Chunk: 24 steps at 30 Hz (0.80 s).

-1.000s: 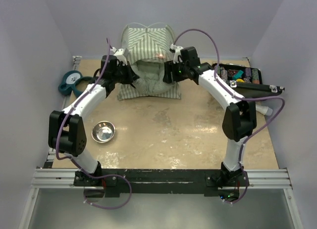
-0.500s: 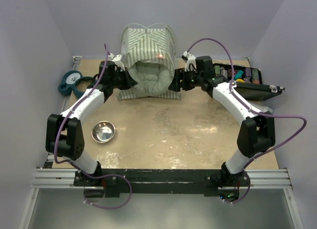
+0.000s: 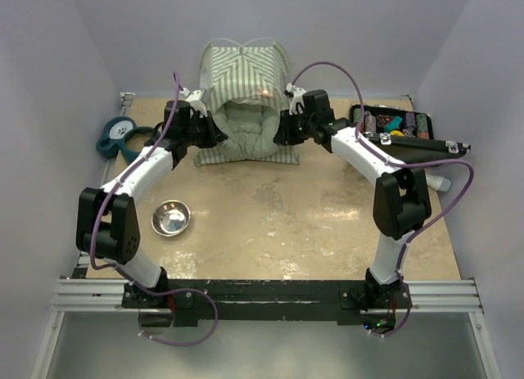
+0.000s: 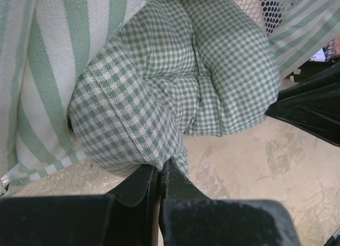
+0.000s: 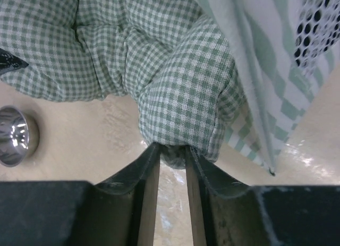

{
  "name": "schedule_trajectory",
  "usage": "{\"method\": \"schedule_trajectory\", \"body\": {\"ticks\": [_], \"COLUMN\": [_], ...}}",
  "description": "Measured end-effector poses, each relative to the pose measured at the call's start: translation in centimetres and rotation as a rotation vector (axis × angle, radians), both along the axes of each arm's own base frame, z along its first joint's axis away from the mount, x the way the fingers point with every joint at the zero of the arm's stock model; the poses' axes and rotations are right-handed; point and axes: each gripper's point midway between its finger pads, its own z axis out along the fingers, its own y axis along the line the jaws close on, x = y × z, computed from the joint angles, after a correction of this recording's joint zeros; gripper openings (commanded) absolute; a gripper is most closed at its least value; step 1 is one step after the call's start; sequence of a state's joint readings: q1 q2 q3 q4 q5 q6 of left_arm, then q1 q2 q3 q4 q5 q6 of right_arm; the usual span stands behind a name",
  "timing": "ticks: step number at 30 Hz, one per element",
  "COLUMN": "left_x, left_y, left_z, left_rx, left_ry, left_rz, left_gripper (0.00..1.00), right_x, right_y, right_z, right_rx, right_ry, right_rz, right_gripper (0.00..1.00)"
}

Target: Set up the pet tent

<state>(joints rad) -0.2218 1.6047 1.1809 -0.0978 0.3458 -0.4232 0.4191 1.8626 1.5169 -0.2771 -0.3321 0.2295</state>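
The pet tent [image 3: 246, 68] stands upright at the back middle of the table, its striped fabric also showing in the left wrist view [image 4: 48, 54] and the right wrist view [image 5: 265, 86]. A green-checked cushion [image 3: 246, 129] bulges out of its front opening. My left gripper [image 3: 211, 133] is shut on the cushion's left lower edge [image 4: 133, 124], fingertips together [image 4: 160, 169]. My right gripper [image 3: 281, 136] pinches the cushion's right corner [image 5: 180, 97] between its fingertips [image 5: 171, 150]. The tent's interior is hidden.
A steel bowl [image 3: 170, 218] sits front left, also in the right wrist view [image 5: 16, 137]. A teal paw-print item [image 3: 121, 136] lies at the left edge. A black tray [image 3: 393, 125] of small items stands at the right. Walls close in behind and beside the tent.
My right gripper swung out to the right, then came back to the cushion's right corner. The cushion stays at the front of the tent's opening. My left gripper barely moved.
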Motion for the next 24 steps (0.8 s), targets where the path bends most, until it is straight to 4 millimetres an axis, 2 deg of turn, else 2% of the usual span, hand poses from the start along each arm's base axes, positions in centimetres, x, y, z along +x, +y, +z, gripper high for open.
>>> {"method": "schedule_trajectory", "body": {"ticks": [2,3,10,15,18,20,22,24], "left_x": [0.0,0.1,0.1,0.1,0.1,0.2,0.3,0.7], "left_y": [0.0,0.0,0.0,0.0,0.0,0.0,-0.2,-0.5], "left_z": [0.0,0.0,0.1,0.1,0.1,0.1,-0.1,-0.3], "left_rx": [0.003,0.006,0.015,0.014,0.016,0.023,0.039,0.065], "left_ry": [-0.001,-0.004,-0.013,-0.014,-0.015,-0.02,-0.021,-0.026], "left_rz": [-0.002,-0.003,-0.013,-0.013,-0.014,-0.019,-0.032,-0.045], "left_gripper": [0.0,0.0,0.0,0.0,0.0,0.0,0.0,0.0], "right_x": [0.5,0.5,0.0,0.5,0.6,0.5,0.3,0.4], "right_y": [-0.4,-0.5,-2.0,-2.4,-2.0,-1.5,-0.9,-0.3], "right_z": [0.7,1.2,3.9,2.8,1.2,-0.1,-0.7,-0.4], "right_rx": [-0.02,-0.028,-0.067,-0.093,-0.1,-0.092,-0.085,-0.075], "right_ry": [-0.021,-0.034,-0.1,-0.087,-0.054,-0.024,-0.008,-0.012], "right_rz": [-0.014,-0.016,-0.051,-0.074,-0.061,-0.039,-0.015,-0.003], "right_gripper": [0.53,0.56,0.59,0.55,0.38,0.02,0.0,0.0]}}
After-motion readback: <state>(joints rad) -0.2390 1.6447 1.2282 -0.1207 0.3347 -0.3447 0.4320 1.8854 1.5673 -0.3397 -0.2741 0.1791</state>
